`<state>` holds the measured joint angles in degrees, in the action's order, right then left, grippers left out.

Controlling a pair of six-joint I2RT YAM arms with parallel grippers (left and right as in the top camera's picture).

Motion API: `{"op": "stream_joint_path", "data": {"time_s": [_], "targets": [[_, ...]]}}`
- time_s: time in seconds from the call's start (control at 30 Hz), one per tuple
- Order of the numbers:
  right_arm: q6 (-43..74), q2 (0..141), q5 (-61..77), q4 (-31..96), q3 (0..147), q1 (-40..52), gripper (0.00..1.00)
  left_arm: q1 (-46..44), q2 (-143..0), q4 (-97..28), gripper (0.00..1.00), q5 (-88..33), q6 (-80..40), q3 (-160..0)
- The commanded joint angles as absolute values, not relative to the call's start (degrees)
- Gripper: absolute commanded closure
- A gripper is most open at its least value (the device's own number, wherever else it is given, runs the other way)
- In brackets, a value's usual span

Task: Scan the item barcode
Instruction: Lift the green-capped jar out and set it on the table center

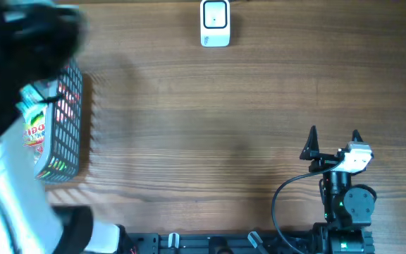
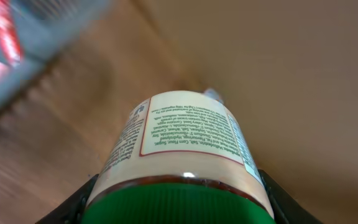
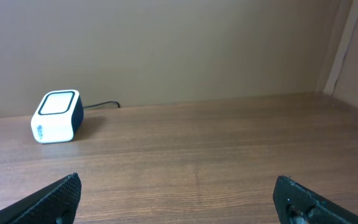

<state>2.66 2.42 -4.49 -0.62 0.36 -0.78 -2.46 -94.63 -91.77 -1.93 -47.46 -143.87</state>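
The item is a bottle (image 2: 185, 140) with a green ribbed cap and a cream label of fine print. My left gripper (image 2: 178, 202) is shut on it just below the cap, one dark finger (image 2: 73, 208) on each side. No barcode shows on the face turned to the camera. From overhead the bottle (image 1: 34, 125) hangs over the basket (image 1: 68, 141) at the far left, under my blurred left arm. The white scanner (image 1: 215, 22) sits at the table's far edge and also appears as the scanner (image 3: 56, 116) at left. My right gripper (image 1: 333, 137) stands open and holds nothing.
The grey wire basket holds other packets with red markings. A black cable runs from the scanner toward the back wall. Bare wooden table (image 1: 210, 127) lies between the basket and the right arm's base (image 1: 344, 204).
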Motion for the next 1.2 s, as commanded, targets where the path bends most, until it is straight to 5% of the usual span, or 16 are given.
{"op": "stream_joint_path", "data": {"time_s": [0.0, 0.2, 0.6, 0.63, 0.7, 0.83, 1.0, 1.17], "targets": [[1.87, 2.15, -3.77, -0.78, 0.32, -0.38, 0.0, -17.34, -103.77, -95.48, 0.51, 7.77, -48.51, -140.92], [1.87, 2.15, -3.75, -0.78, 0.32, -0.38, 0.0, -27.24, -116.71, -92.66, 0.5, 10.5, -51.96, -130.21], [1.87, 2.15, -3.77, -0.78, 0.32, -0.38, 0.0, -36.8, -119.07, -59.05, 0.36, -2.55, -53.43, -91.53], [1.87, 2.15, -3.75, -0.78, 0.32, -0.38, 0.0, -36.93, -119.07, -58.92, 0.31, -2.55, -53.41, -91.15], [1.87, 2.15, -3.75, -0.78, 0.32, -0.38, 0.0, -37.01, -119.04, -58.67, 0.0, -2.55, -53.12, -91.09], [1.87, 2.15, -3.75, -0.78, 0.32, -0.38, 0.0, -35.64, -116.73, -63.22, 0.0, -2.52, -46.57, -100.29], [1.85, 2.15, -3.75, -0.78, 0.32, -0.38, 0.0, -30.81, -109.12, -85.12, 0.0, 11.11, -38.35, -136.4], [1.87, 2.15, -3.75, -0.78, 0.32, -0.38, 0.0, -11.77, -98.32, -92.53, 0.0, 22.59, -36.95, -145.47]]}}
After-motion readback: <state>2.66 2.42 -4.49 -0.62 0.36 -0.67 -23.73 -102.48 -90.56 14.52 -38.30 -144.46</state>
